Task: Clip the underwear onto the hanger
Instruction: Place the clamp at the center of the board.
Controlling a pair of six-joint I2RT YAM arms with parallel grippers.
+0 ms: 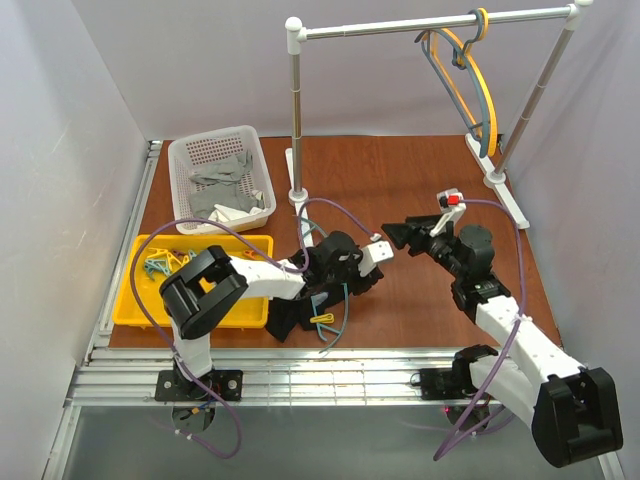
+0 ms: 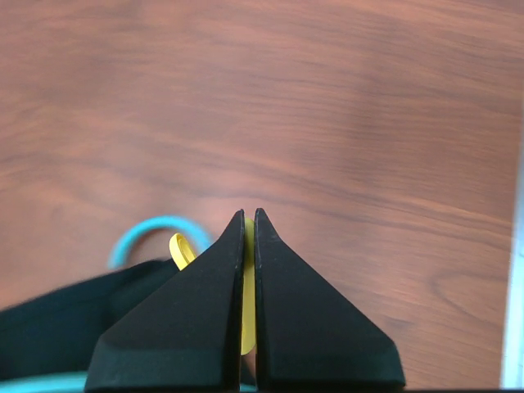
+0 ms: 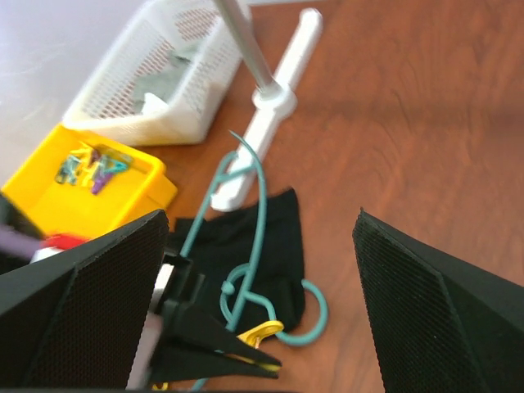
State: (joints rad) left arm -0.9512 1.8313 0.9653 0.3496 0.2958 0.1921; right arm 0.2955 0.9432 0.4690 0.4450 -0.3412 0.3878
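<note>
My left fingers [image 2: 188, 327] were nearest, pressed together on a yellow clip [image 2: 182, 248] whose looped end showed just beside them. Past them, my left wrist view caught only a corner of the underwear [image 2: 49, 336] and the hanger [image 2: 155, 225]'s teal hook curl on the table [image 2: 327, 123]. My right wrist view showed more: the hanger lay across the black underwear, with the clip at the garment's near edge. My right fingers [image 3: 426, 303] stood spread wide above it, touching nothing. Farther off sat the yellow tray [image 3: 139, 184], the white basket [image 3: 139, 98] of grey cloths [image 3: 168, 78], and the rack [image 3: 274, 102]'s foot. Only the top view showed spare hangers [image 1: 478, 90] on the rail.
</note>
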